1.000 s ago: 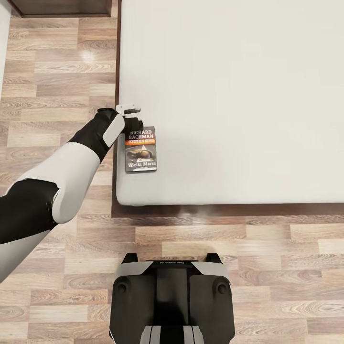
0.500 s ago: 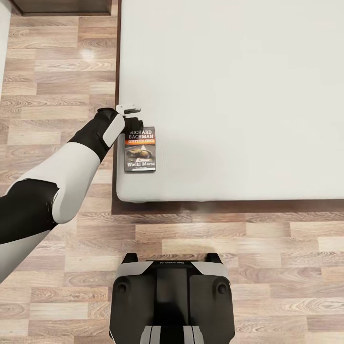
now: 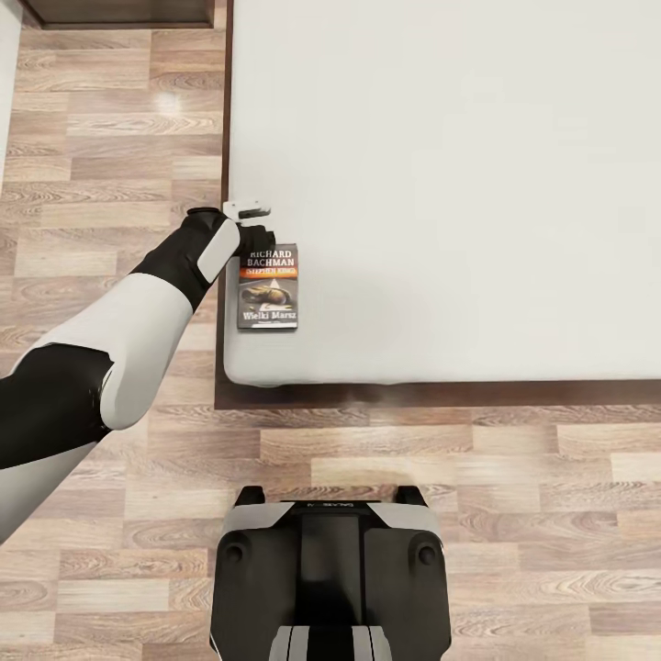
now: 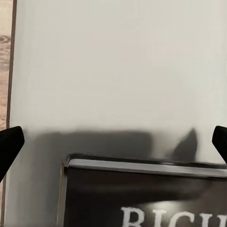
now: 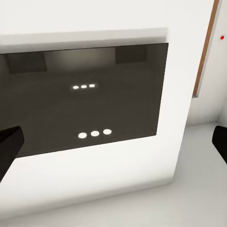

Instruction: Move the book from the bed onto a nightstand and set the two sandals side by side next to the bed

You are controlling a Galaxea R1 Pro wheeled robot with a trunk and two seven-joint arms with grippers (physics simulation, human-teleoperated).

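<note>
The book lies flat on the bed, close to the mattress corner by the wood plank floor, cover up. The left arm reaches out from the robot's side, bent at the elbow, and the left gripper sits just over the book's top edge. In the left wrist view its fingers stand wide apart, either side of that edge, holding nothing. In the right wrist view the right gripper's fingertips are spread wide too, facing a dark glossy panel.

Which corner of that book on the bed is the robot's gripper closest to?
The book's far-left corner, beside the author's name; the left gripper hovers there near the bed's left edge.
</note>
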